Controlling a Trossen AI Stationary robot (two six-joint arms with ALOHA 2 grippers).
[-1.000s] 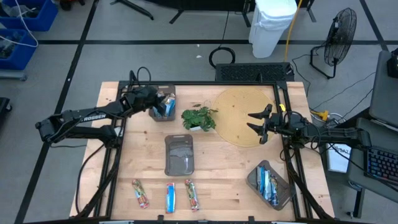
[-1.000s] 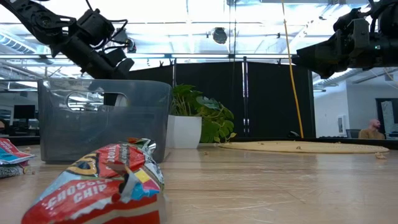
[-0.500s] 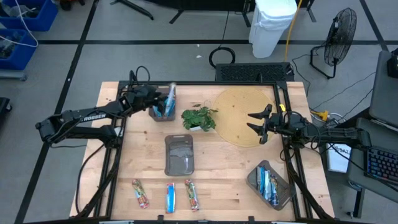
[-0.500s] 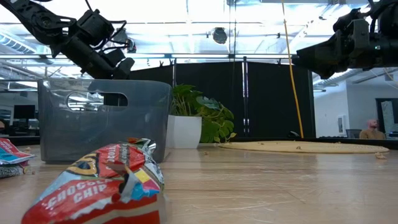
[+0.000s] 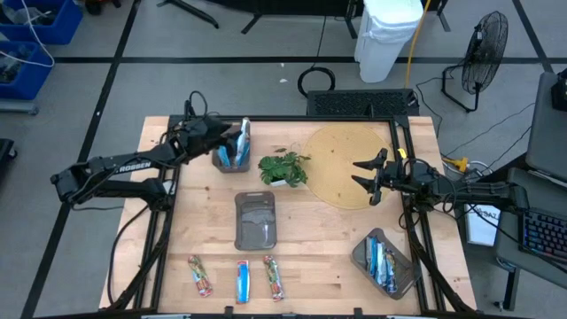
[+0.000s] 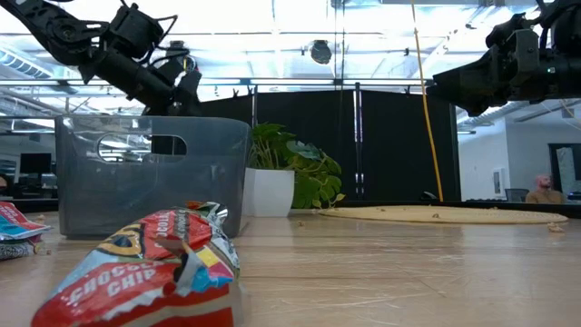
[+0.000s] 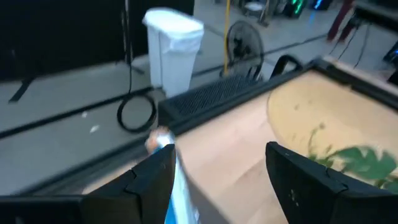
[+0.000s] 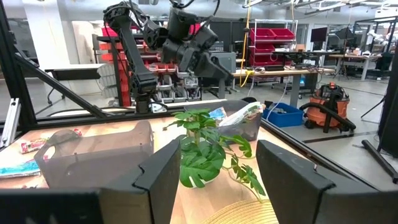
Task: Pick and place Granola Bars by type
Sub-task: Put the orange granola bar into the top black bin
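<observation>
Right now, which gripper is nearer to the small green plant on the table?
The left. The left gripper is beside the tray next to the plant, on its left in the high view. The right gripper waits over the round mat, farther from the plant.

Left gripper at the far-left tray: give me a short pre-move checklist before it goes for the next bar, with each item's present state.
1. Left gripper out of the far-left tray: cannot tell; it sits at the tray's rim.
2. Left gripper empty: cannot tell; a blue bar lies against one finger.
3. Blue bar settled in the tray: not ok, it stands up above the rim.
4. Three bars at the near edge free to pick: ok.
5. Centre tray unobstructed: ok.
6. Right gripper out of the way: ok, open over the round mat.
</observation>
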